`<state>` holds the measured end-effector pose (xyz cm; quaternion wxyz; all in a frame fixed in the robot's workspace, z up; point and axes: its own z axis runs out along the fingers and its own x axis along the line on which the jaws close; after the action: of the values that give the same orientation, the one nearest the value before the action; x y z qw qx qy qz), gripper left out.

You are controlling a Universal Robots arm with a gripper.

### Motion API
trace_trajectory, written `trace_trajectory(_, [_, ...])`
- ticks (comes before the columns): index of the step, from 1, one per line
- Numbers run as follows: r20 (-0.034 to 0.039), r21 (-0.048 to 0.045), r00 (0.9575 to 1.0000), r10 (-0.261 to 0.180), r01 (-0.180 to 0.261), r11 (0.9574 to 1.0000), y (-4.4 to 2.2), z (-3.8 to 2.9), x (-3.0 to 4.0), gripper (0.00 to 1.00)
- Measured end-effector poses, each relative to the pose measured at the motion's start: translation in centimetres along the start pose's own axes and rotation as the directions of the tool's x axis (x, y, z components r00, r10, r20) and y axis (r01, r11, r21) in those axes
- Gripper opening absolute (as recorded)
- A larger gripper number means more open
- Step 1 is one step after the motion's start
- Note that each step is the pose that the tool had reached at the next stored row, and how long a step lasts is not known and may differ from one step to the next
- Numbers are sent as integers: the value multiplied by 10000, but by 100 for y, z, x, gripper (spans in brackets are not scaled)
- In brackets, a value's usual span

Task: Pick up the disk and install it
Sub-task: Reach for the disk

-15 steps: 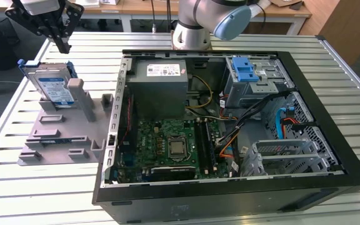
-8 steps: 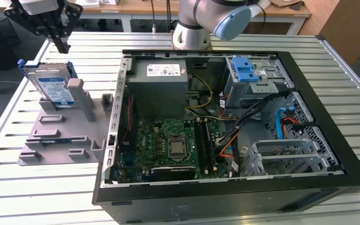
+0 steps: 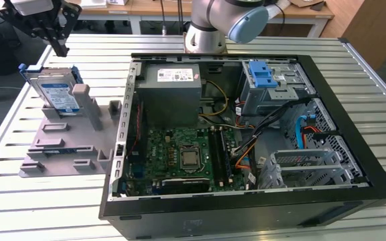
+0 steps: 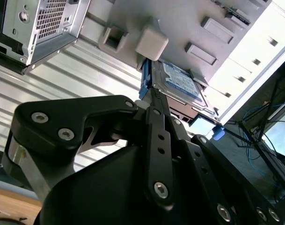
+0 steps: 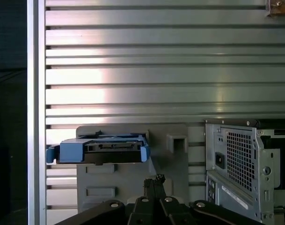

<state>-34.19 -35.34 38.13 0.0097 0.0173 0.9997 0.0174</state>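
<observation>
**Gripper Above the Holder, Disk Not Grasped**

The arm reaches from its base at the far edge of the table (image 3: 38, 206) toward the exterior view's upper left. The gripper (image 3: 62, 49) hangs there with its fingers (image 4: 157, 126) pointing down at the table. It sits above the far end of the disk (image 3: 56, 93), with clear space between the two. In both wrist views the fingers lie closed against each other, with nothing between them.

The disk stands on one long edge, leaning back, in a slot of a grey holder (image 3: 66, 145) that rests on the slatted table. The holder lies to the exterior view's left of the open computer case (image 3: 247, 216), just beside its wall.

The disk has a flat silver body and a blue-and-white label on its broad face. A blue plastic frame runs along its edges. In the first wrist view it appears edge-on: a dark narrow side between the blue frame ends, with a blue tab projecting at one end
</observation>
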Motion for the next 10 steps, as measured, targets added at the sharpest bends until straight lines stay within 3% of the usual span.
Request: trace_trajectory(10, [-1,1,10000,0,0,10000,-1,67,121,11])
